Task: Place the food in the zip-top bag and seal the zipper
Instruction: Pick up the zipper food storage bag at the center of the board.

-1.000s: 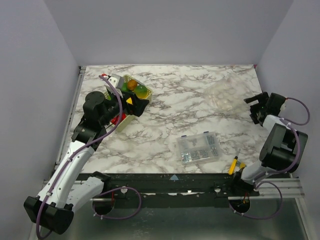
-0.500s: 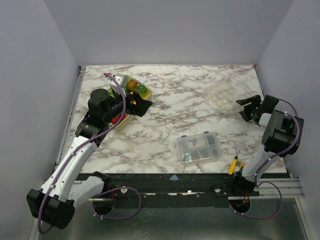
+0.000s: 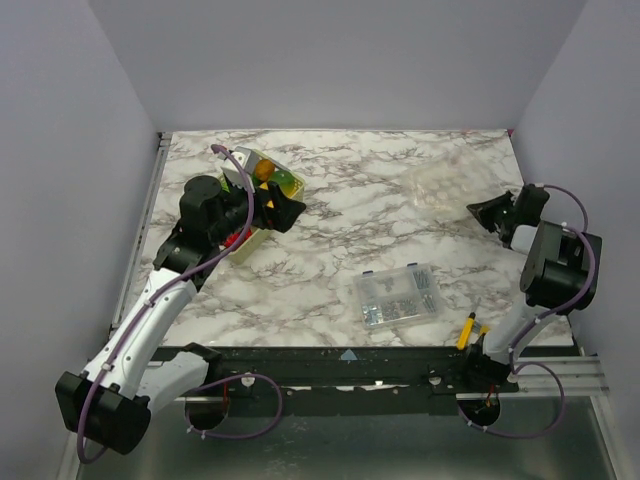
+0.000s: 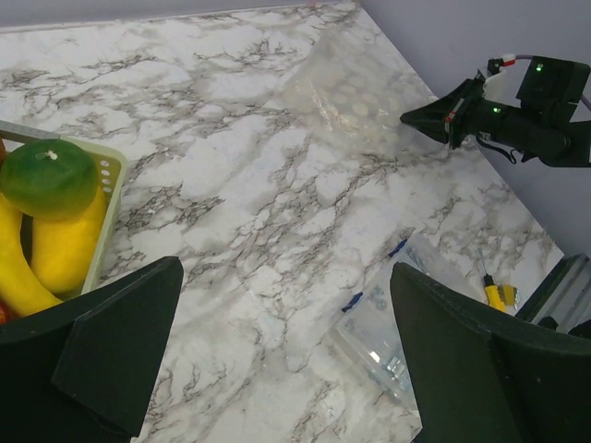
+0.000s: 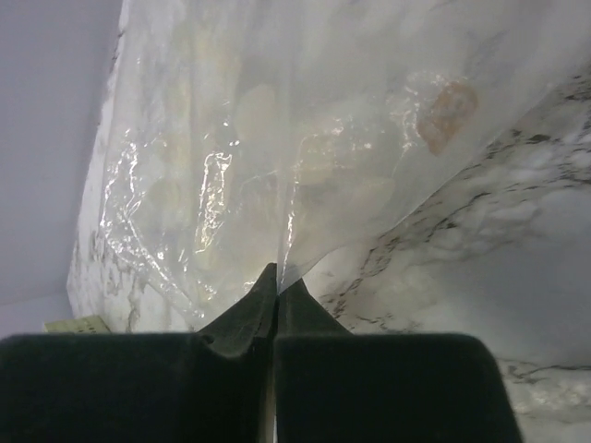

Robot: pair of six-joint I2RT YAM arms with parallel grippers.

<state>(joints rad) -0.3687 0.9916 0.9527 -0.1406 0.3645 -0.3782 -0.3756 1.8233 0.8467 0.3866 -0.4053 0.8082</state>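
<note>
Lifting the bag's edge to open a mouth

My right gripper (image 5: 277, 277) has its fingers pressed together on a fold of the soft clear plastic bag printed with pale dots (image 5: 268, 148). The film fans out ahead of and above my fingertips, and the rest of it lies on the white marble-patterned table (image 5: 526, 277). I cannot tell whether the pinched edge is the one bearing the zipper. So I judge the first care is to raise slowly and watch whether one layer or both come up. One layer is wanted, because that gapes the mouth. It calls for a firm pinch and a slow lift with no jerk, or the slick film may slip out.

My left gripper (image 4: 286, 309) is spread wide and empty. The glossy green round toy fruit (image 4: 48, 177) and the yellow toy banana (image 4: 60, 245) sit just left of my left finger, inside the pale yellow-green lattice basket (image 4: 111, 180). The bag lies well ahead, to the right. I'd take the green fruit first, from above, since it appears to rest on top.
</note>
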